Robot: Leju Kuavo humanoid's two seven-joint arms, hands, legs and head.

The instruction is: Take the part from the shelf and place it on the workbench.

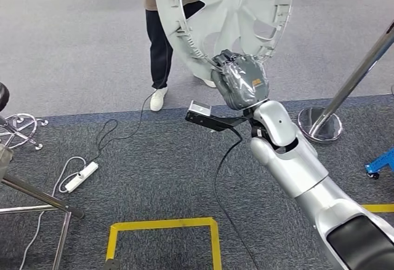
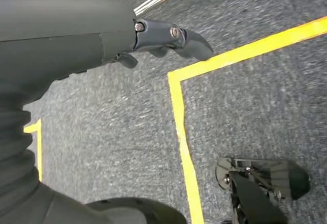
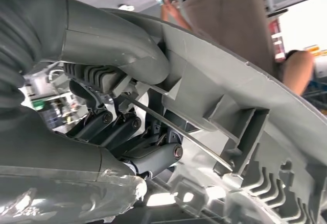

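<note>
Right hand grips the grey wheel cover by its lower rim, top centre of the frame; left hand hangs spread over carpet, holding nothing.

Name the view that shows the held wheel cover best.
Head view: the wheel cover shows most of its round face, gripped at its rim by the right hand. The right wrist view shows only ribbed rim close up.

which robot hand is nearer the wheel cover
Right. The right robot hand grips the wheel cover by its lower rim. The left robot hand hangs over the carpet by the yellow tape, holding nothing.
</note>
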